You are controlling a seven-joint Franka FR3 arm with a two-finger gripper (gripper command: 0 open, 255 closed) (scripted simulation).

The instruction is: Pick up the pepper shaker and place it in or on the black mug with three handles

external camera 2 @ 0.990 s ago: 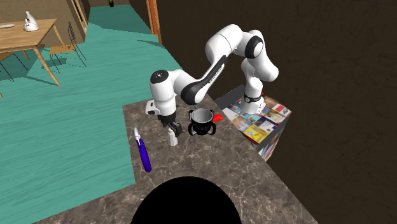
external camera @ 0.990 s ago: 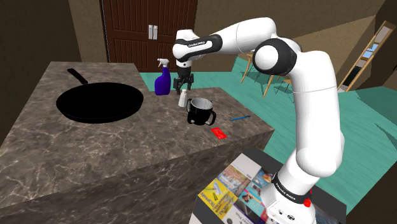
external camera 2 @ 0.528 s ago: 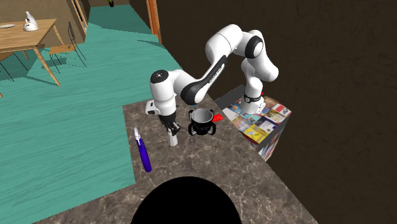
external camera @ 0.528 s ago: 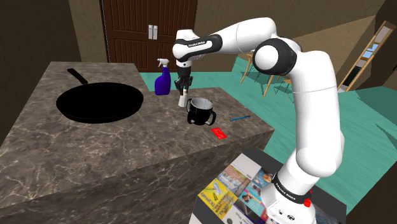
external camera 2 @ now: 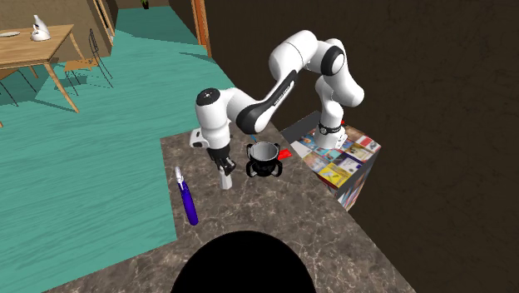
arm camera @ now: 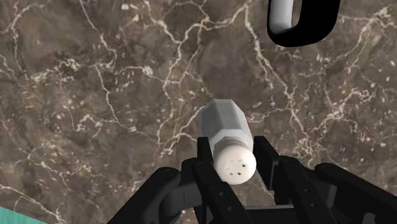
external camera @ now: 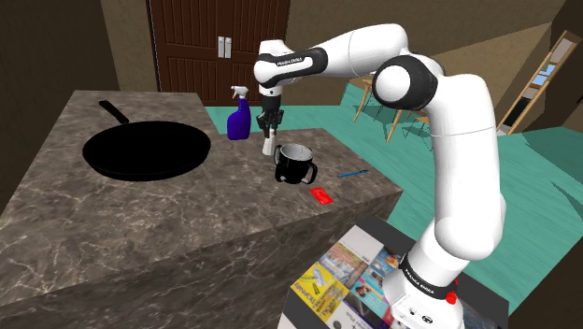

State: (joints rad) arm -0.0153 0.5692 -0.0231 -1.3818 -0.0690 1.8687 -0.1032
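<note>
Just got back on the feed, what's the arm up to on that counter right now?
The black two-finger gripper is shut on the cap end of the white, faceted pepper shaker, holding it upright over the dark marbled counter. The black three-handled mug stands close by, apart from the shaker, which is not yet in it. Whether the shaker's base is clear of the counter is hard to tell.
</note>
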